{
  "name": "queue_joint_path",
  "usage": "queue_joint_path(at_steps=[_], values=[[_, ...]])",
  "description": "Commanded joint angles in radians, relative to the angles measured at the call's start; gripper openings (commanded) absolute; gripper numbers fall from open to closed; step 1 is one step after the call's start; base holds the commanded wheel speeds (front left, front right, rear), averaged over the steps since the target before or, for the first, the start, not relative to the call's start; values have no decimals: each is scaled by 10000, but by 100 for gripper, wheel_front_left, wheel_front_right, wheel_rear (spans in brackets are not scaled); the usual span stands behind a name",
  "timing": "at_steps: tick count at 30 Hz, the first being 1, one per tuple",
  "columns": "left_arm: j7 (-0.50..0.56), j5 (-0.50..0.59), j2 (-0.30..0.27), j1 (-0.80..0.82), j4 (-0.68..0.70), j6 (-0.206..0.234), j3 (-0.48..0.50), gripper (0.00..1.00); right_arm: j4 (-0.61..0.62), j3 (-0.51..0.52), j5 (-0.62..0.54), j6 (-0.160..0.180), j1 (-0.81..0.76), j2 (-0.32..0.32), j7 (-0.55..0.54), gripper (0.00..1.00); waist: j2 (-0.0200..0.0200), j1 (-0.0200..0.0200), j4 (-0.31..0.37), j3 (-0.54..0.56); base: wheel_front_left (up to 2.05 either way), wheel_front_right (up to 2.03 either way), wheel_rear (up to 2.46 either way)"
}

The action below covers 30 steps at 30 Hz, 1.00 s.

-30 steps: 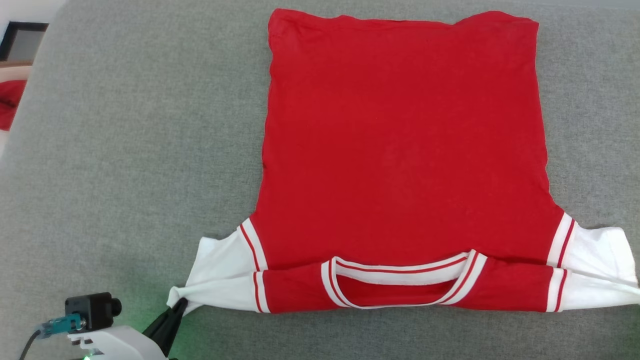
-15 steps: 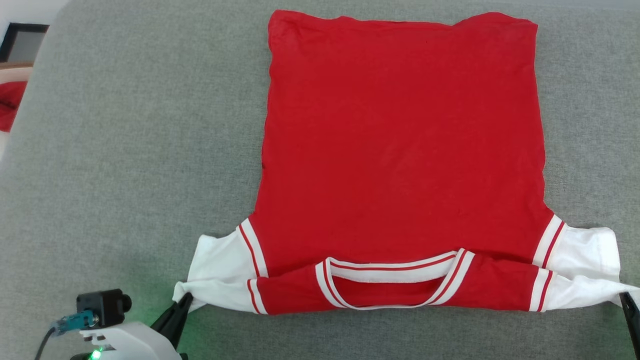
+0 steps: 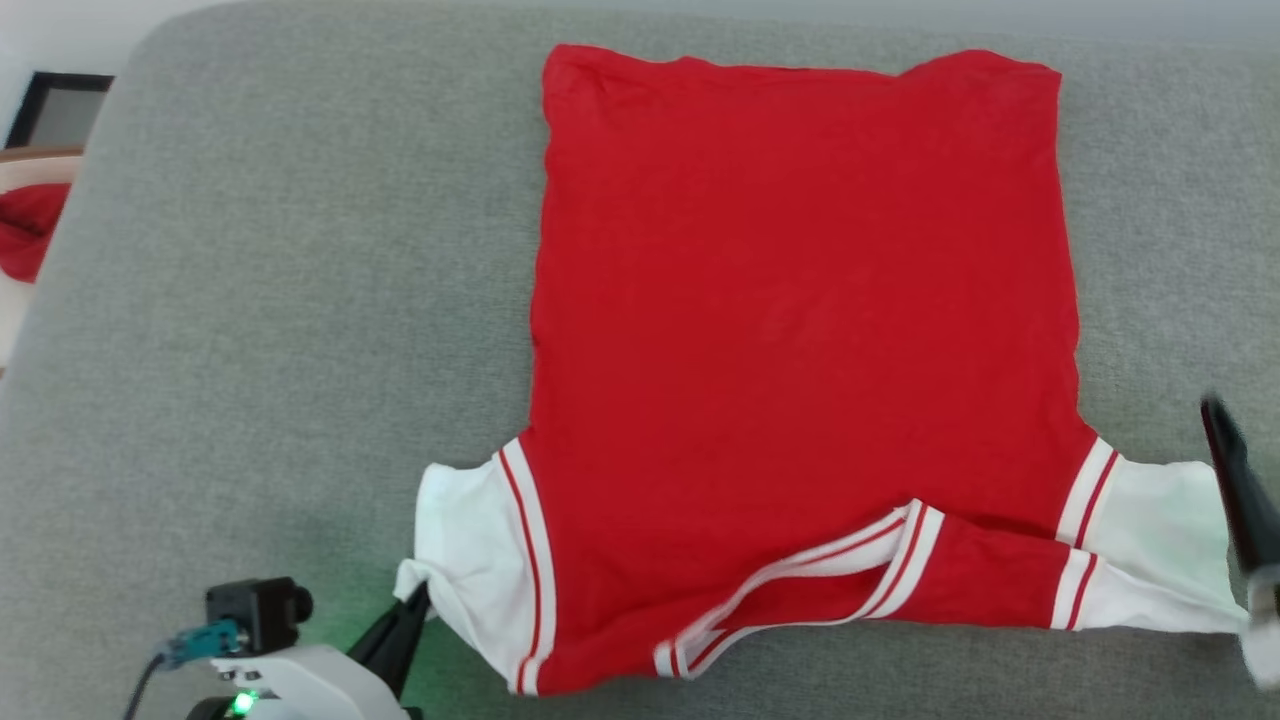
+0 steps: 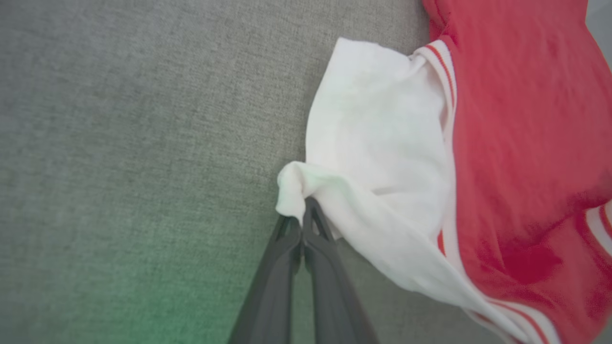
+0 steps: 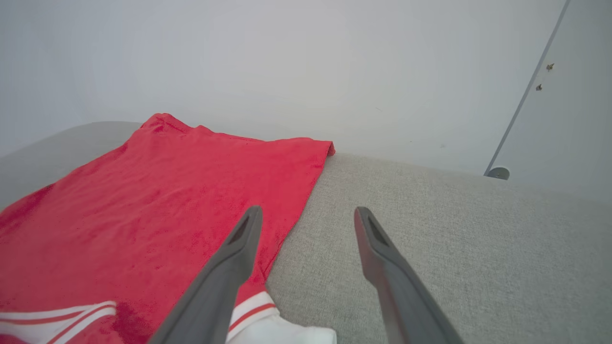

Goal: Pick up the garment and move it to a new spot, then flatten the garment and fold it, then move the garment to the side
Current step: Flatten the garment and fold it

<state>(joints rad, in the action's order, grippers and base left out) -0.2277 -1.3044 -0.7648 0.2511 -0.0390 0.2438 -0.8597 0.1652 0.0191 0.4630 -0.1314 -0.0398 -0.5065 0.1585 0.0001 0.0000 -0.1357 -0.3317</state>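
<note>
The garment (image 3: pixel 800 330), a red shirt with white sleeves and striped trim, lies spread on the grey cushion (image 3: pixel 250 300) with its collar edge folded over at the near side. My left gripper (image 3: pixel 415 605) is shut on the bunched tip of the white left sleeve (image 4: pixel 373 143), and its fingers (image 4: pixel 303 212) are pressed together on the cloth. My right gripper (image 5: pixel 308 215) is open and holds nothing, above the shirt's right side and the white right sleeve (image 3: pixel 1160 520). One blurred dark finger (image 3: pixel 1232 480) of it stands at the right edge of the head view.
A red cloth (image 3: pixel 25 235) lies in a beige basket off the cushion's left edge, below a dark frame (image 3: pixel 55 105). A pale wall (image 5: pixel 287 57) rises behind the cushion's far edge. Bare grey cushion stretches left and right of the shirt.
My right gripper has opened, let go of the right sleeve and moved up along the shirt's right side. My left gripper pulled the left sleeve rightward, skewing the folded collar edge.
</note>
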Motion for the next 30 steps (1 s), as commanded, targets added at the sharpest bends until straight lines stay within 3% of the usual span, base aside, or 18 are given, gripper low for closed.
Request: queue_joint_path(at_steps=[1,7,15,30], values=[[69,87,141,75,-12,26,-118,0,-268,-147,171,14,703,-29,-509,100,-1,0,-133,109,0,0,0],[198,432,498,436,-75,-24,-375,0,-1599,-545,571,14,3478,20,-2284,100,-1,0,-708,227,0,0,0],[528,979,1415,1296,-501,-387,-937,0,-4079,-1065,546,9,6381,-603,-4009,100,-1,0,-1996,101,0,0,0],[470,1358,2941,2305,-1638,-1480,-1459,0,-8417,-1499,-341,12,9582,-1438,-6755,100,-1,0,-3625,-771,0,0,0]])
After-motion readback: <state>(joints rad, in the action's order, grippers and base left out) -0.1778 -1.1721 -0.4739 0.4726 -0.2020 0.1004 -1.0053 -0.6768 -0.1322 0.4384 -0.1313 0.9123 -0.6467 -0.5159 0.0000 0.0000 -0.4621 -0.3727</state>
